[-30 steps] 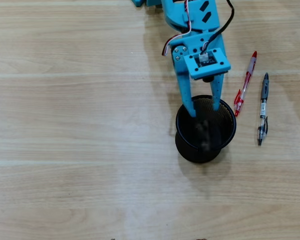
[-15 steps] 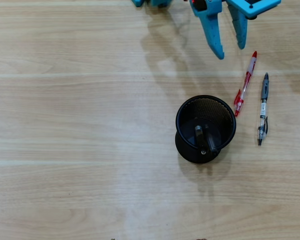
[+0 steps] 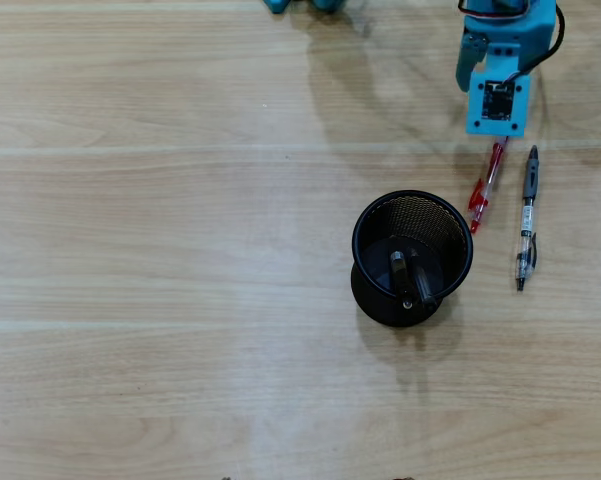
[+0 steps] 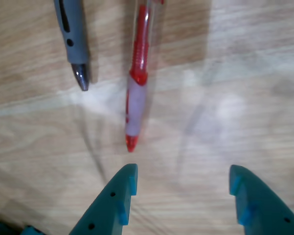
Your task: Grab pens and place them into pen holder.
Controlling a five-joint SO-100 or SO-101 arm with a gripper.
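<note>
Overhead view: the blue gripper (image 3: 495, 140) hangs over the upper end of the red pen (image 3: 483, 188), its fingers hidden under the wrist. The grey pen (image 3: 526, 215) lies just right of the red one, both on the wooden table (image 3: 160, 250). The black mesh pen holder (image 3: 411, 256) stands left of them with 2 dark pens (image 3: 412, 278) inside.

Wrist view: the gripper (image 4: 183, 188) is spread wide and holds nothing. The red pen's (image 4: 138, 93) tip lies just ahead of the left finger (image 4: 118, 196), the grey pen (image 4: 73, 41) further left.
</note>
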